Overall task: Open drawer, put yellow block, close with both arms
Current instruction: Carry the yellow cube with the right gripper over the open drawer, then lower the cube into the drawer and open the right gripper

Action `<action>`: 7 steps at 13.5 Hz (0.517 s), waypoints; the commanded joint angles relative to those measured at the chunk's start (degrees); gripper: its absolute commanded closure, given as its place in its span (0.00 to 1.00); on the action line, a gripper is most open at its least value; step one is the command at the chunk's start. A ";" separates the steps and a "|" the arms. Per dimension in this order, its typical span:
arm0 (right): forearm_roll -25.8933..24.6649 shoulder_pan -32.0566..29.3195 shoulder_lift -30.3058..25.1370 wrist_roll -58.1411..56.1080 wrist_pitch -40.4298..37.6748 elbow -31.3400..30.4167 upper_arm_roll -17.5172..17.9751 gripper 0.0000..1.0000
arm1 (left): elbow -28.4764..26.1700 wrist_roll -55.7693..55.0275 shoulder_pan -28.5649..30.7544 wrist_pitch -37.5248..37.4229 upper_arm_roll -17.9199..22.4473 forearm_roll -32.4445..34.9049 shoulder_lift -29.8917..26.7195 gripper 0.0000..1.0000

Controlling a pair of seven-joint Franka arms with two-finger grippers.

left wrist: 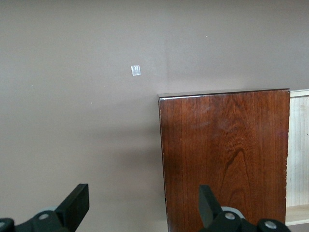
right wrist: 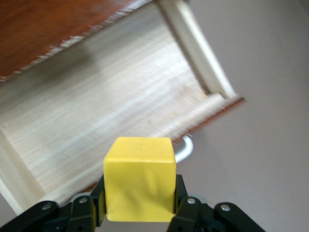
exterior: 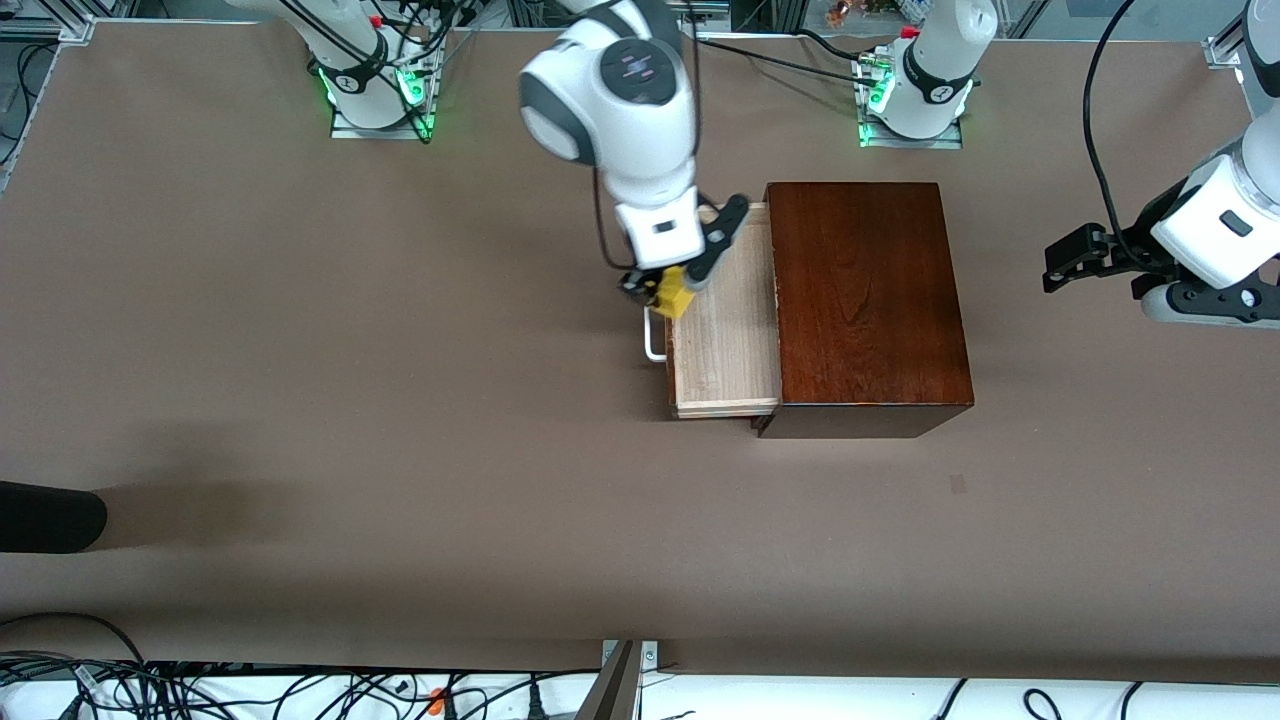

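Your right gripper (exterior: 668, 290) was clamped on the block (exterior: 672, 293) and hung over the front edge of the drawer (exterior: 725, 330), right above the handle (exterior: 653, 335) rather than over the middle of the tray. The chief risk, as judged from that position, was a release too close to the front: the block could strike the front rail, tip outward and land on the desk (exterior: 300, 350), or rest on the rim and jam the drawer when it was pushed shut. In the right wrist view the block (right wrist: 140, 178) sat square between the fingers (right wrist: 186, 205), with the pale floor (right wrist: 96, 121) open toward the box. The drawer was pulled well out of the box (exterior: 865, 300), so you had a broad bare floor to carry the block inward; its low side walls and the box face were the only edges to clear. Your left gripper (exterior: 1075, 262) waited with fingers spread, over bare desk toward the left arm's end, well apart from the box, with free room to come in for the closing push.
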 commanded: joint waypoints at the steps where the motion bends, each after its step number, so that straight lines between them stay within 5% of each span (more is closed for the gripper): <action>1: -3.97 3.51 2.39 -0.30 -1.34 4.13 -0.79 1.00 | -2.52 1.17 -0.57 1.01 0.63 -0.32 -2.95 0.00; 7: -6.18 5.97 4.85 -5.64 -0.63 3.43 -0.61 1.00 | -1.99 0.91 -0.57 -1.28 0.63 -0.76 -2.86 0.00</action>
